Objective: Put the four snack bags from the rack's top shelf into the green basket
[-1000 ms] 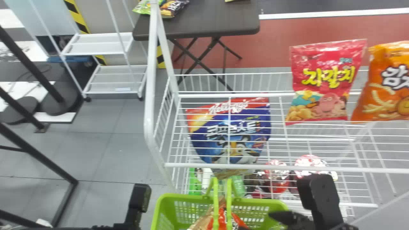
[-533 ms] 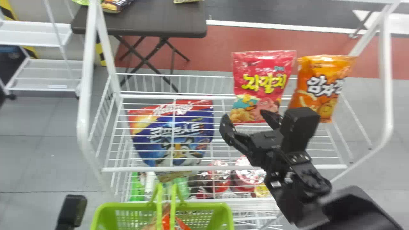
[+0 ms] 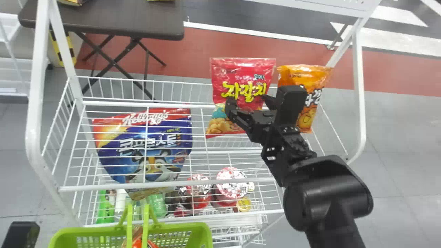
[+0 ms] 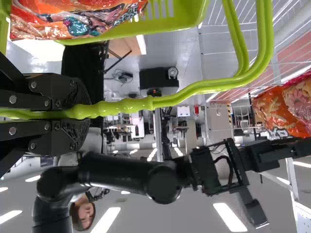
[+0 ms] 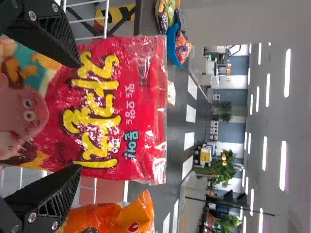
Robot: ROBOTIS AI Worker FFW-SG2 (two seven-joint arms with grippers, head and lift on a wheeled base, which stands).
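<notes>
Red snack bag (image 3: 220, 69): upright on the top shelf of the white wire rack (image 3: 34, 110), straight ahead of my right gripper (image 3: 248, 102), its printed front facing the jaws.
Right jaws: wide apart; in the right wrist view my right gripper (image 5: 77, 116) has one finger toward each side edge of that bag, with the bag's front spanning the space beyond. Whether either finger touches it, I can't tell.
Orange snack bag (image 3: 306, 74): also upright on the top shelf, just to the right of the red one, farther off than the right jaws and partly hidden by my arm.
Left jaws: in the head view I get part of my left gripper (image 3: 22, 234) at the lower left corner; in the left wrist view the left gripper (image 4: 80, 111) is closed around the green handle (image 4: 194, 92).
Green basket (image 3: 203, 229): at the handle my left jaws hold, below and left of the right jaws, with a shiny orange-red packet (image 4: 73, 24) inside.
Blue bag (image 3: 144, 137): left of the right jaws, well apart, seen through the wires.
</notes>
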